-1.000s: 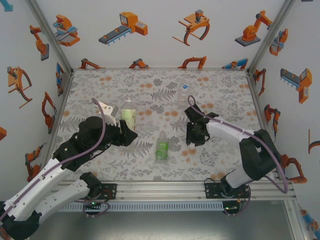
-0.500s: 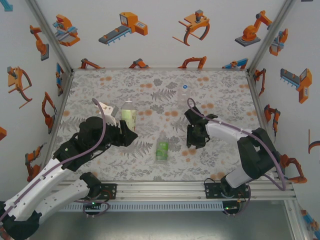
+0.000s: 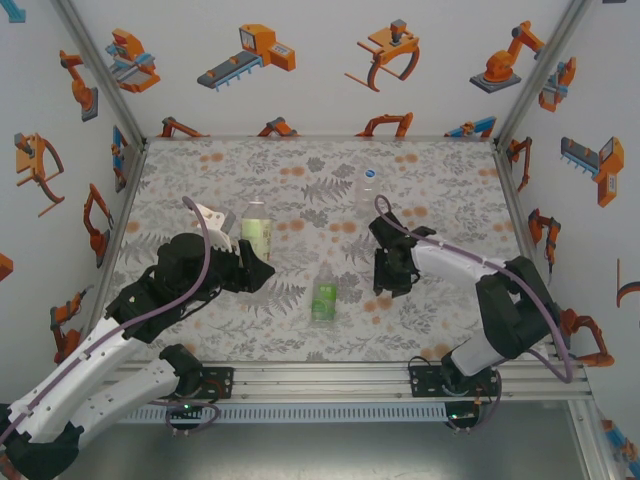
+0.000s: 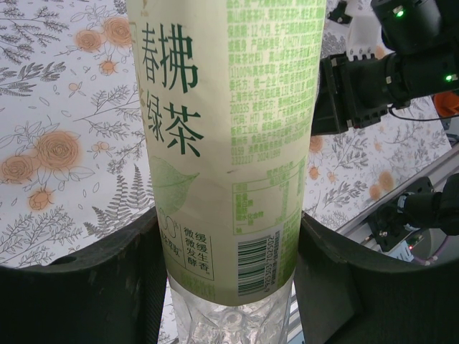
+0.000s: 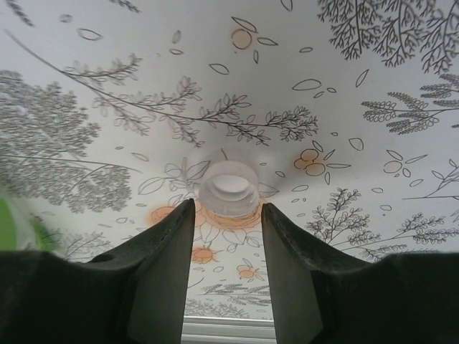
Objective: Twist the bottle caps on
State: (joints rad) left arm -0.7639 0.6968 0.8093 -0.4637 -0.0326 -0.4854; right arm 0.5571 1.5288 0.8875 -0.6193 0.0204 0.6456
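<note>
- The bright-green-labelled bottle (image 3: pixel 323 297) lies on its side on the floral table cover (image 3: pixel 200 170). It is nearest the arm bases, between the two grippers and touched by neither.
- The left gripper (image 3: pixel 254 264) is clenched on the pale yellow-green-labelled bottle (image 4: pixel 229 143). In the left wrist view its two black fingers (image 4: pixel 107 287) press the lower part of the label from either side, and clear ribbed plastic shows below it.
- From above, that bottle (image 3: pixel 257 230) is held tilted over at the left gripper's far end, its neck toward the back.
- The right gripper (image 5: pixel 226 206) points down at the table with its jaws spread.
- A white bottle cap (image 5: pixel 228 188) sits on the cover right at the fingertips, in the gap between them. The jaws flank it closely, and I cannot tell whether either finger touches it.
- From above, the right gripper (image 3: pixel 390 282) is right of the lying bottle and well apart from the left gripper.
- Farthest back, the unlabelled clear bottle (image 3: pixel 368 197) stands upright with a blue cap (image 3: pixel 369 173) on top. It is beyond the right gripper and not touching it.
</note>
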